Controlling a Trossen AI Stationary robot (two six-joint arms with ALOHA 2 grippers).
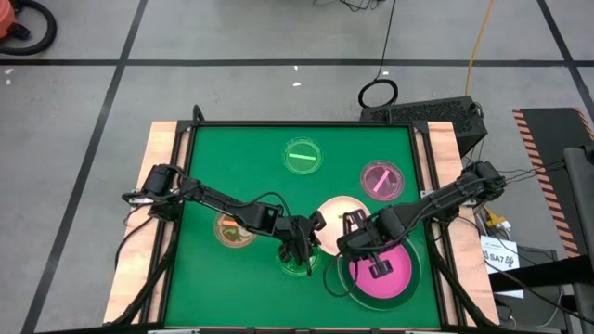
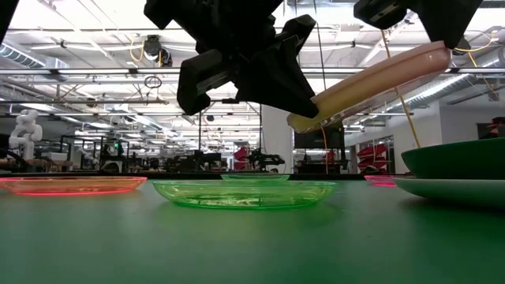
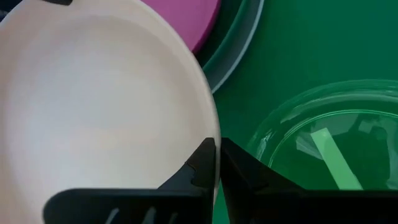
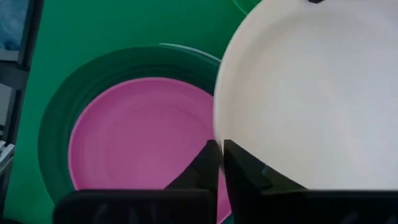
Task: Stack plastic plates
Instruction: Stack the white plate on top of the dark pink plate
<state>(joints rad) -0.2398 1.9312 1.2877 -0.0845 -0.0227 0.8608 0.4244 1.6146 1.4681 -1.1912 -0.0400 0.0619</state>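
A cream-white medium plate (image 1: 339,209) hangs above the table between both grippers and tilts in the low view (image 2: 379,79). My left gripper (image 1: 314,227) is shut on its left rim, and my right gripper (image 1: 354,224) is shut on its right rim. Near right, a pink medium plate (image 1: 385,269) lies in a dark green large plate (image 4: 59,112), which rests on a pale blue one (image 2: 450,189). A small translucent green plate (image 1: 297,264) lies flat on the table below my left gripper. My left gripper pinches the cream-white plate's rim (image 3: 211,140) between its two fingers, one above and one below, coming from the table's left. That side is the plate's lower end (image 2: 304,118), clear of the table. My right gripper pinches the cream-white plate's opposite rim (image 4: 217,134) between its two fingers, coming from the table's right. That side is the plate's higher end (image 2: 442,51), lifted clear above the stack.
A second small green plate (image 1: 303,155) lies at the far middle, a small pink plate (image 1: 381,178) at the far right and a small orange plate (image 1: 235,229) at the left. Black rails (image 1: 167,148) border the green mat.
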